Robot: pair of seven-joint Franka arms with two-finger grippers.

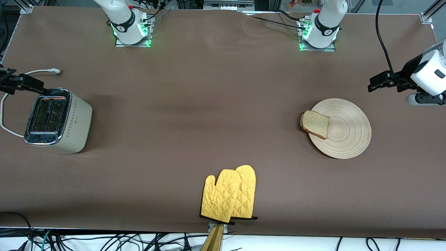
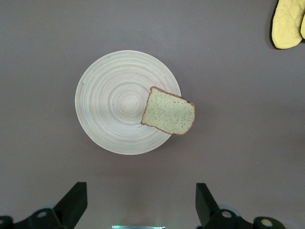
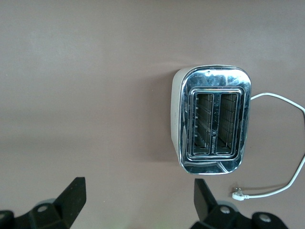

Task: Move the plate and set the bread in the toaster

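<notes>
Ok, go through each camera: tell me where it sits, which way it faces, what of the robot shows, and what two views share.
Front view: high across the table, facing both arm bases; shows toaster, plate, bread, yellow mitts.
Left wrist view: on the left arm's wrist, looking down on plate and bread; open left gripper in frame.
Right wrist view: on the right arm's wrist, looking down into the toaster; open right gripper in frame.
Shared: front and left wrist views both show plate, bread, mitts.

Front high, facing bases; wrists look down: plate, toaster.
</notes>
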